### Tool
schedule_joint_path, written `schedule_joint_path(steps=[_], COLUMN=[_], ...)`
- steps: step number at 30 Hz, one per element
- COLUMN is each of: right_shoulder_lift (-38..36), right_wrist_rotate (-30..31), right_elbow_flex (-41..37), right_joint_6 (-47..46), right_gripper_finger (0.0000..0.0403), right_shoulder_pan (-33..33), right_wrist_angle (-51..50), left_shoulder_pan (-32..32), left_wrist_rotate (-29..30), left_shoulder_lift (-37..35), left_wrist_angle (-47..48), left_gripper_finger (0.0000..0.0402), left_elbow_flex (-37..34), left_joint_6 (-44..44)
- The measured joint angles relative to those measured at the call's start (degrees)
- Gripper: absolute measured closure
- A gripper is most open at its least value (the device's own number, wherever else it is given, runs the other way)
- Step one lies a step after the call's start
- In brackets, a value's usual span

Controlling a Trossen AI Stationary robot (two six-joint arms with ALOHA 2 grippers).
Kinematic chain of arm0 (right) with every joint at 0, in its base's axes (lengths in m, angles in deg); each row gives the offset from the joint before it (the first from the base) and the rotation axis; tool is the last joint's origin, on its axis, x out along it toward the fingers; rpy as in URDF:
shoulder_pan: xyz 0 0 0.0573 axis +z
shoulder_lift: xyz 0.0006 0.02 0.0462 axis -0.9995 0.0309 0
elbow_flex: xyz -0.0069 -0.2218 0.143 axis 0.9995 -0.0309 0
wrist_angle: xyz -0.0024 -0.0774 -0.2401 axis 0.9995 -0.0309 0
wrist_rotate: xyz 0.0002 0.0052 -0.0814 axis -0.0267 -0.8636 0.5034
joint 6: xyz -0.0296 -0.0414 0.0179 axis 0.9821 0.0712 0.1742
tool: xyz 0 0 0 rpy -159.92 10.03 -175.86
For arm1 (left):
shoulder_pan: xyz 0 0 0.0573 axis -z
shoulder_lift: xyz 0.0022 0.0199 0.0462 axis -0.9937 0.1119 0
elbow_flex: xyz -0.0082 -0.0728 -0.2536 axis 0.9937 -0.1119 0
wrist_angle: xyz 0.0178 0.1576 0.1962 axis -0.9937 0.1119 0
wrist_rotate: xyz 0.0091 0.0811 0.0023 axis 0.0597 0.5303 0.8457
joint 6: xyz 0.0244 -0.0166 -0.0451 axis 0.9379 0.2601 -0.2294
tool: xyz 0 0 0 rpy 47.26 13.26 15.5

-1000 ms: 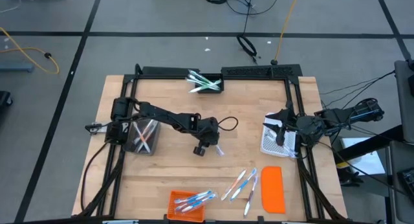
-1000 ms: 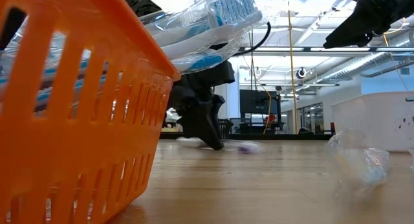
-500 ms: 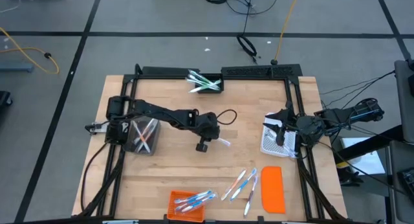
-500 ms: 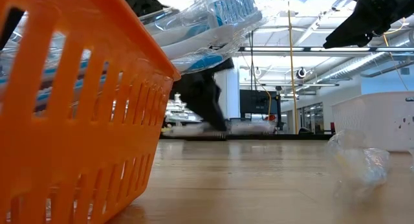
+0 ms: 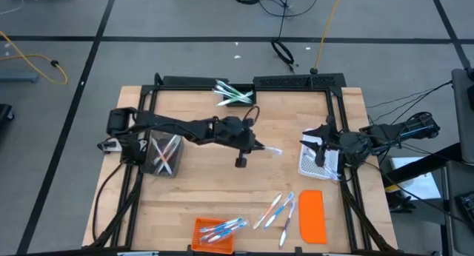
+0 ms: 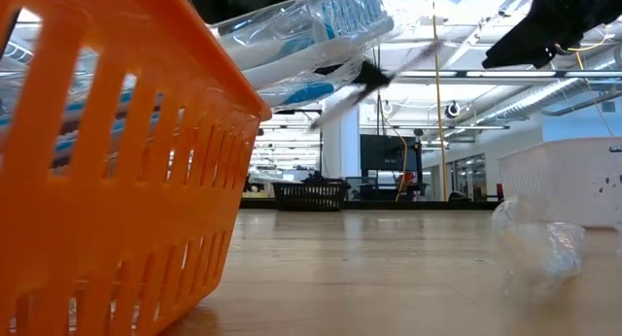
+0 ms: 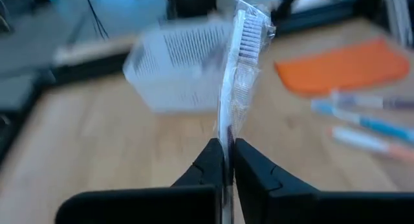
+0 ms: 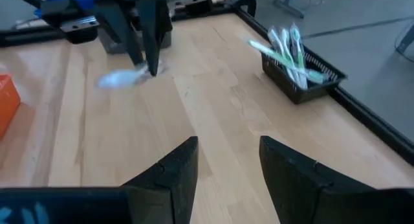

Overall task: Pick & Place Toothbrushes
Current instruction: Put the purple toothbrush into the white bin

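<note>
My left gripper [image 5: 250, 148] is shut on a clear-wrapped toothbrush [image 7: 240, 62] above the middle of the table. In the high view that toothbrush [image 5: 269, 150] sticks out toward the table's right. My right gripper [image 8: 226, 169] stands open, raised at the table's right edge by the white mesh basket [image 5: 311, 161], with nothing between its fingers. A few more toothbrushes [image 5: 278, 209] lie loose on the wood near the front. Others lie in the orange basket [image 5: 215, 234], the black bin [image 5: 238, 95] and the clear bin [image 5: 164, 154]. My left gripper pinches the toothbrush around its middle between its two fingers. The fingers come from the table's left, slanting a little down, and lie along the brush. The brush runs on past the fingertips with its bristle head [image 7: 249, 36] foremost, lifted clear of the table.
A flat orange lid [image 5: 312, 215] lies at the front right, beside the loose toothbrushes. The orange basket [image 6: 126, 181] fills the low view's left. A crumpled clear wrapper [image 6: 539, 244] lies on the wood in front of the white mesh basket [image 6: 583, 181]. A black frame [image 5: 244, 82] borders the table.
My left gripper has risen from the tabletop and tipped up toward level. The toothbrush it was down on has come up with it. The brush lay on the wood a second ago and now hangs clear, pointing toward the table's right.
</note>
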Motion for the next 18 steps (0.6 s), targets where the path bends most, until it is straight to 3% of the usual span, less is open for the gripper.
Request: schedule_joint_path(steps=[4,8,18], right_shoulder_lift=[0.37,1.13,7.25], right_wrist_rotate=[-0.21,-1.81,-2.99], right_elbow_flex=[0.0,0.0,0.0], right_joint_6=[2.68,6.11,15.72], right_gripper_finger=[0.0247,0.0247,0.0247], right_shoulder_pan=[0.0,-0.02,-0.02], right_wrist_angle=[2.97,7.52,22.23], left_shoulder_pan=[-0.18,-0.26,-0.29], left_wrist_rotate=[0.71,0.89,0.93], left_shoulder_lift=[-0.45,-0.4,-0.4], left_wrist_angle=[-6.59,-13.25,-21.78], left_gripper_finger=[0.0395,0.0379,0.0387], left_elbow_flex=[0.04,0.04,0.11], left_joint_6=[-0.32,-1.39,-2.94])
